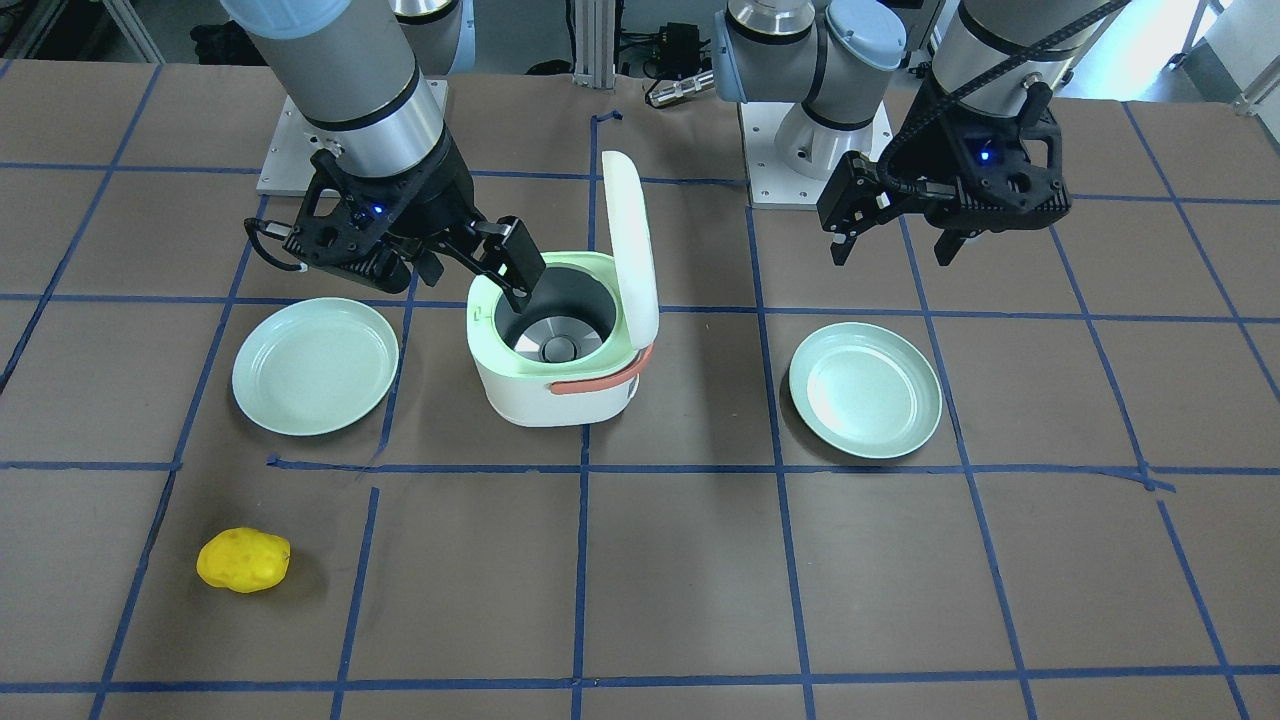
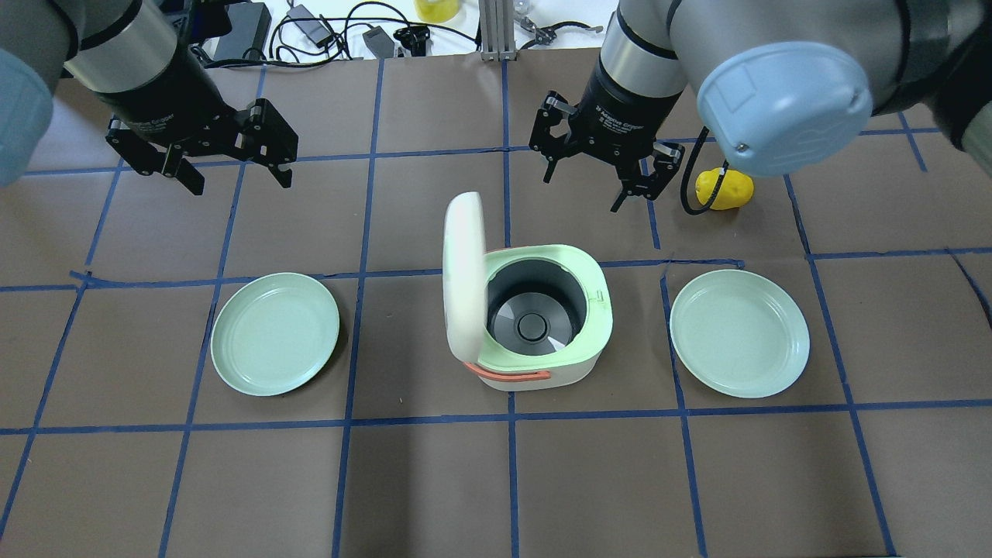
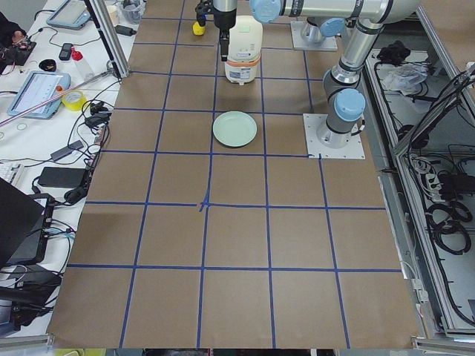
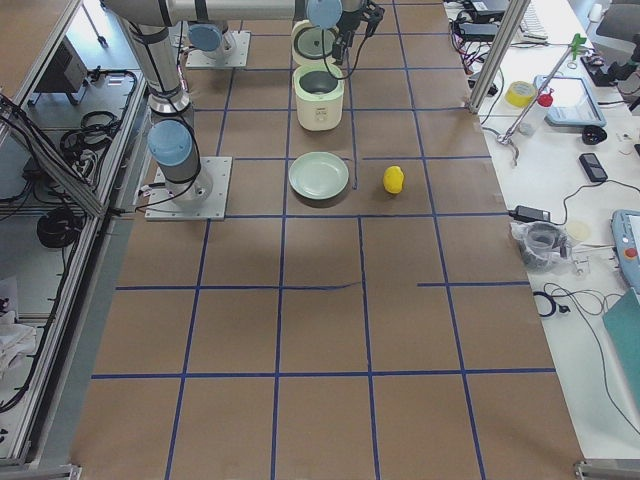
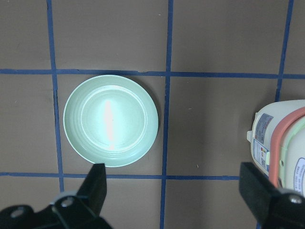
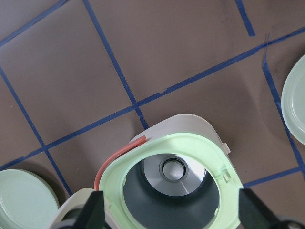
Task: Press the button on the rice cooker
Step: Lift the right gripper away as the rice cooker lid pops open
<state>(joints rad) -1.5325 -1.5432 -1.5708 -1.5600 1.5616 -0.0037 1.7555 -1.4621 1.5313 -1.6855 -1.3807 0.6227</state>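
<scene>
Overhead exterior, left to right. The left claw (image 2: 240,182) has its fingers spread and holds nothing. It hangs over the brown-papered bench (image 2: 434,480) beyond the left pale-green round plate (image 2: 275,333), probably parked clear so as not to crowd the work.

At centre, between the two plates, is the white rice cooker with mint-green rim (image 2: 601,314). Its white lid (image 2: 463,271) stands upright on the left side, the dark pot (image 2: 558,279) is empty, and the coral handle (image 2: 508,376) curves round the lid side. The raised lid suggests the release has already fired; that is a judgement only.

The right claw (image 2: 583,190) is empty with fingers apart, and hangs near the cooker's far side, not touching it. It sits opposite the hinge, where a latch would be.

Further right are a yellow lumpy potato-like object (image 2: 725,188), partly hidden by the arm's cable, and the right pale-green round plate (image 2: 740,333).

View differences:
- **Right wrist-mounted:** shows a small white tab (image 6: 224,148) jutting from the cooker wall, probably the button. The overhead view gives only a faint mark there.
- **Front-facing:** a claw finger seems to overlap the rim, but the overhead view shows a gap. This view also shows the yellow object whole.
- **Left wrist-mounted:** catches a printed label (image 5: 261,143) on the cooker's side.
</scene>
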